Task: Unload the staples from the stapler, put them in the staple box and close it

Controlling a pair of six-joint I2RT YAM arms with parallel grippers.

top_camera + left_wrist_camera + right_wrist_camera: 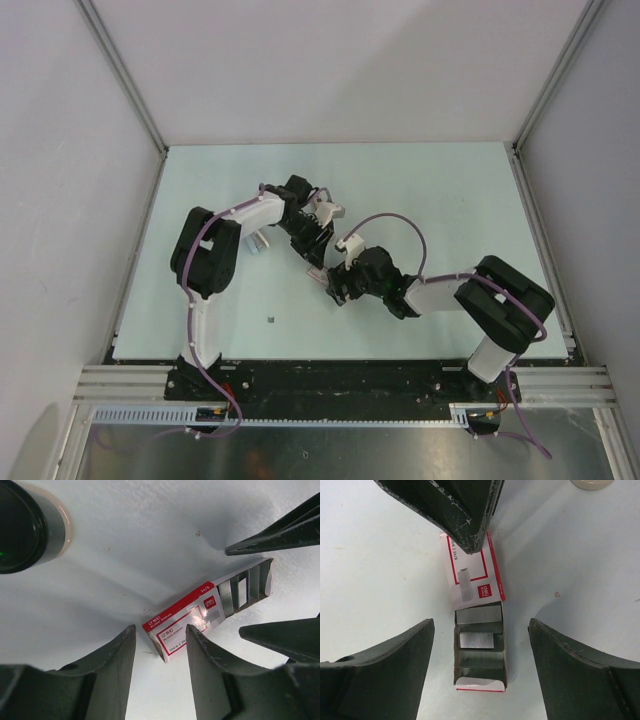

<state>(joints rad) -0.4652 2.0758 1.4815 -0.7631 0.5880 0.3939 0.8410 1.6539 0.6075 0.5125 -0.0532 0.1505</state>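
at centre frame we read a "deli" logo on the red-and-white cardboard staple box (pixel 472 575); our left gripper (pixel 160 630) straddles its sleeve, fingers apart, and our right gripper (pixel 481 625) gapes wide around its open end.

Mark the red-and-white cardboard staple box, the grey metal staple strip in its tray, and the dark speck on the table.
red-and-white cardboard staple box (pixel 476 577): right wrist view, printed sleeve.
grey metal staple strip (pixel 476 640): right wrist view, flat top.
dark speck (pixel 271 319): top view, centre.
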